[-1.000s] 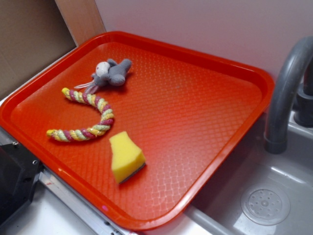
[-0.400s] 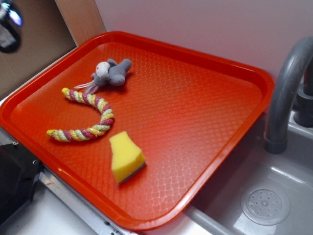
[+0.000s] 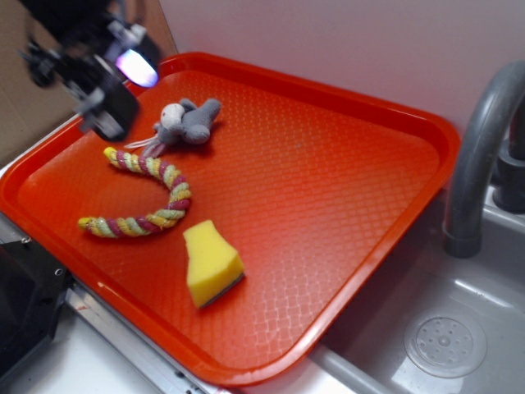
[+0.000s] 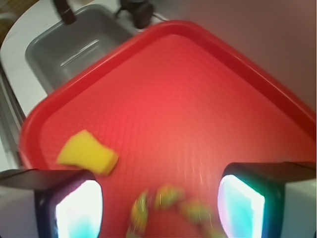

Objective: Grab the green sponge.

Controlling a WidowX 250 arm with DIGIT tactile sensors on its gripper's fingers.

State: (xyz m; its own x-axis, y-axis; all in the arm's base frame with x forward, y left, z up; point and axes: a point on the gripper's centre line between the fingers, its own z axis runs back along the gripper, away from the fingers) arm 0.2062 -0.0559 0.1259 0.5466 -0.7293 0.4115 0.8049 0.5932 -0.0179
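Since it's just foam, sponge (image 3: pixel 212 264) near the tray's (image 3: pixel 353 107) front edge, below the rope (image 3: pixel 148 197), probably super light and squishy, so best pinched across the narrow waist; gripper (image 4: pixel 159 203) wide open, holding nothing.

Gripper (image 3: pixel 102 70) blurred at upper left of frame, above red tray (image 3: pixel 344 107) corner; jaw state unclear. Green sponge (image 3: pixel 211 264) lower centre on tray, just below twisted rope toy (image 3: pixel 148 197). Grey plush (image 3: pixel 187 121) near gripper. Sink (image 3: pixel 459 328) lower right.
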